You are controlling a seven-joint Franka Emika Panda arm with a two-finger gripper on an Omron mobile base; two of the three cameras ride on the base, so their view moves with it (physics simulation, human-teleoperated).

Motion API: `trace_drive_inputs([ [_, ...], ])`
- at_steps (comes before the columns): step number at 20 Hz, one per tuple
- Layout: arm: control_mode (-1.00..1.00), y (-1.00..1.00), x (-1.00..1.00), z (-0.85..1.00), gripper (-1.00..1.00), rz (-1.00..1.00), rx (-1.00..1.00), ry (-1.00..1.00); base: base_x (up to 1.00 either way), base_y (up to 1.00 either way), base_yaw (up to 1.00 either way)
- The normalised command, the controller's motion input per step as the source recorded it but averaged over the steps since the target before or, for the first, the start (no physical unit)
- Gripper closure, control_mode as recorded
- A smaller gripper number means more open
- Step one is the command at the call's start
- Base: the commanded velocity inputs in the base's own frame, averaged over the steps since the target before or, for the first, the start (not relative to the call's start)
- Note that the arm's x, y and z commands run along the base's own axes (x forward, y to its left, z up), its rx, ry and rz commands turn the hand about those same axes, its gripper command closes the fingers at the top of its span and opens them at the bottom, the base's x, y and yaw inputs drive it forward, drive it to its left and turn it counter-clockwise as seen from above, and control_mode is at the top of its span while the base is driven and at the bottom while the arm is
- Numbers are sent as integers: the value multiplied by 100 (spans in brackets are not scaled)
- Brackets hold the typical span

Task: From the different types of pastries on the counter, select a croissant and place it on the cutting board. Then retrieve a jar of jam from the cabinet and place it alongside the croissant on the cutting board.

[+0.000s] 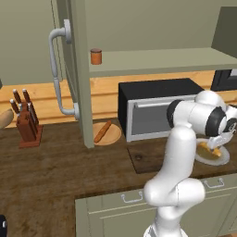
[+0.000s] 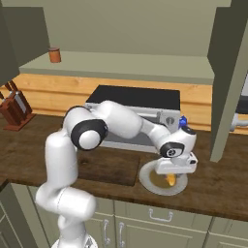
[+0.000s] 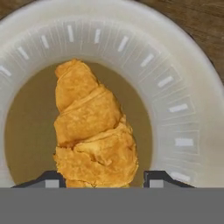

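The white arm reaches over to a round pale plate [image 2: 145, 180] with a brownish centre that sits on the dark brown wood-grain counter [image 1: 55, 176], just beside the right end of the dark brown flat rectangular cutting board [image 2: 109, 167]. The hand [image 3: 103, 178] is lowered onto the plate, and the small golden-yellow ridged croissant [image 3: 92, 127] lies in the plate's centre with its near end between the two dark fingertips [image 3: 49, 178]. The fingertips stand either side of the pastry, close to its flanks; whether they actually press on it cannot be told. In the right base view a bit of the croissant shows below the hand.

The cutting board lies flat in front of the black-and-silver toaster oven [image 1: 155, 111], bare on its visible surface. The small orange-brown cylindrical jar of jam [image 1: 96, 56] with its darker lid stands upright on the shelf of the tall olive-grey cabinet [image 1: 81, 69], near the shelf's left end, and the cabinet door with the long curved grey bar handle [image 1: 56, 69] is swung open. Left of the oven a round light-wood disc [image 1: 109, 134] rests on the counter with a long brown baguette-like pastry across it, and further left stands a knife block [image 1: 27, 121].
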Motion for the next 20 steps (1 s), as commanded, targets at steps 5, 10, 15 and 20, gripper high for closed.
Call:
trace_drive_inputs([
  [5, -100, 5, -1, 1, 100, 0, 0, -2, 0, 0, 0],
  [10, -100, 42, -18, 13, 100, 3, 0, -4, 0, 0, 0],
  [15, -100, 63, -31, 22, 100, 3, -2, -7, 0, 0, 0],
  [20, -100, 76, -20, 33, 100, 2, -7, -4, 0, 0, 0],
])
